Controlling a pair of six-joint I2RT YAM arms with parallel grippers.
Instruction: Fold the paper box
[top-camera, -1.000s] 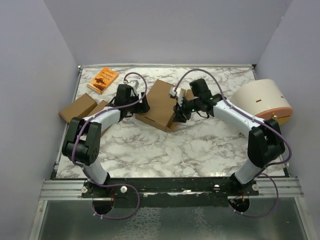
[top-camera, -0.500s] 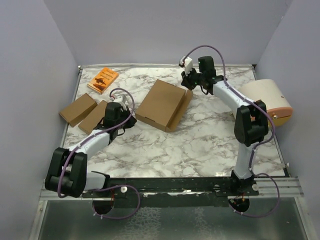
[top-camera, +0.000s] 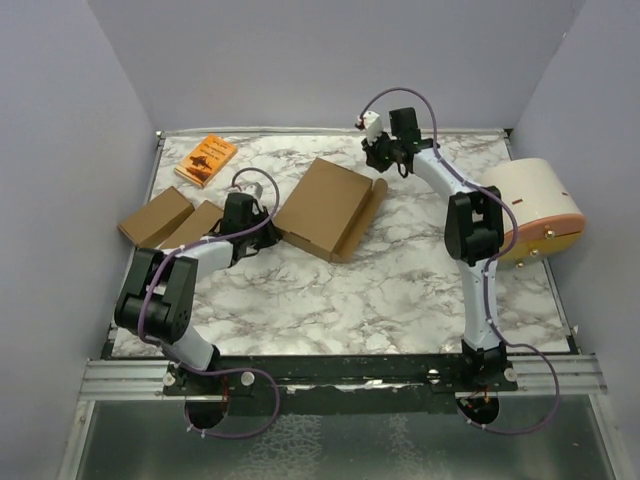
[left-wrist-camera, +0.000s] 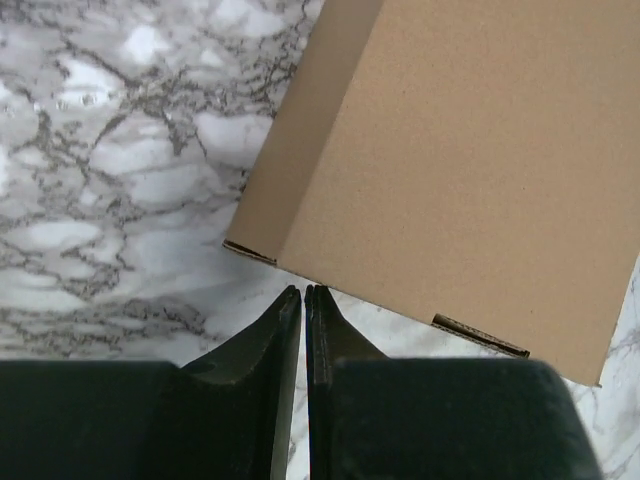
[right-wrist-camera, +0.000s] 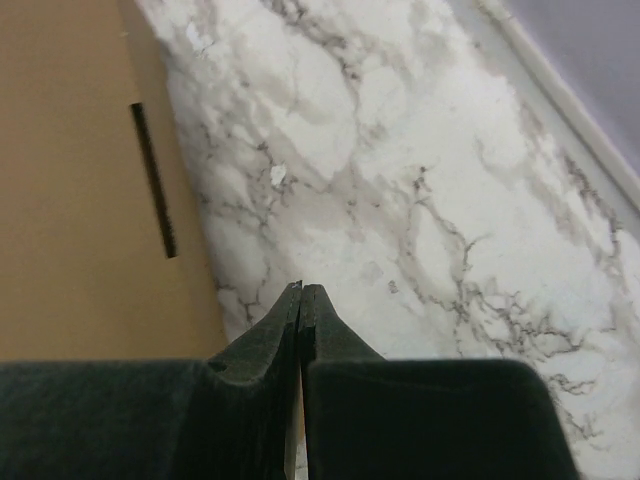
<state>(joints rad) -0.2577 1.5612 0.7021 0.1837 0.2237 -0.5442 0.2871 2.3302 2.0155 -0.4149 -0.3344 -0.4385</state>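
Cardboard is sitting at the centre of the overhead view: the paper box (top-camera: 322, 205) is lying flat on the marble table (top-camera: 400, 290), looking already closed into a shallow rectangle, with one long flap (top-camera: 366, 214) standing open along its right side. Its long axis is running from the upper right down toward the lower left of the frame. The left gripper (top-camera: 268, 233) is hanging just off the box's lower-left corner. The wrist view is showing its fingertips (left-wrist-camera: 288, 308) pressed together with nothing between them, pointing at the near short edge of the box, which is lying just beyond them and filling the upper right of that picture. The right gripper (top-camera: 377, 162) is hovering at the upper centre, just past the box's far right corner. Its jaws are likewise showing shut and empty, with the box's slitted edge (right-wrist-camera: 153, 180) sitting to the left of the tips and bare marble ahead. Both arms are thus bracketing the box at opposite ends of its long axis, neither one visibly touching it. Judging by this, the open flap is probably the part waiting to be tucked. It is lying on the right arm's side, running away from that gripper toward the bottom of the frame, while the left gripper is looking better placed to brace the box from its near corner.
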